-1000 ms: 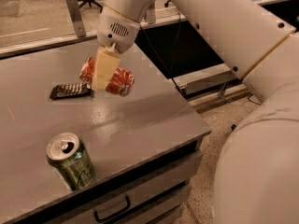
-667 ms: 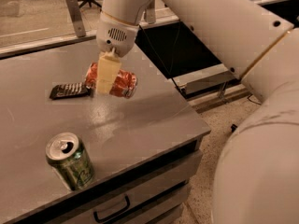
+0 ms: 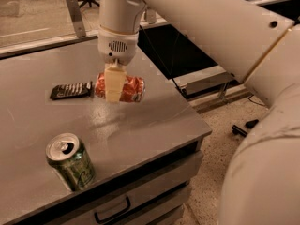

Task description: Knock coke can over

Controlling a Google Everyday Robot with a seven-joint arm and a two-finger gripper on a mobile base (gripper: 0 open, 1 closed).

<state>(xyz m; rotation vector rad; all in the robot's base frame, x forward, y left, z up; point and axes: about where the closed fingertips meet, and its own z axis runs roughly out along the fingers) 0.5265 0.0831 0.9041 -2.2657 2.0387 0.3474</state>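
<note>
The robot's white arm (image 3: 211, 27) fills the upper right of the camera view and reaches down over the grey bench (image 3: 154, 125). Its rounded wrist ends in the pale tool (image 3: 114, 95), which points straight down above the far middle of the bench top. The tool is closed on the coke can.

Below the bench top, well under the tool and nearer the camera, a drawer (image 3: 140, 196) has a dark handle (image 3: 112, 213).

The coke can (image 3: 132, 89) is held on its side above the bench in the tool's tip. The tool covers the can's middle, so red shows on both sides of it, more on the right. The two touch.

The green can (image 3: 72, 163) stands on its base with its silver top open. It is well apart from the tool, nearer the camera and to the left, close to the bench's front edge.

A dark snack bar (image 3: 70, 91) lies flat, in this view just left of the tool, its end right beside the coke can's left end.
</note>
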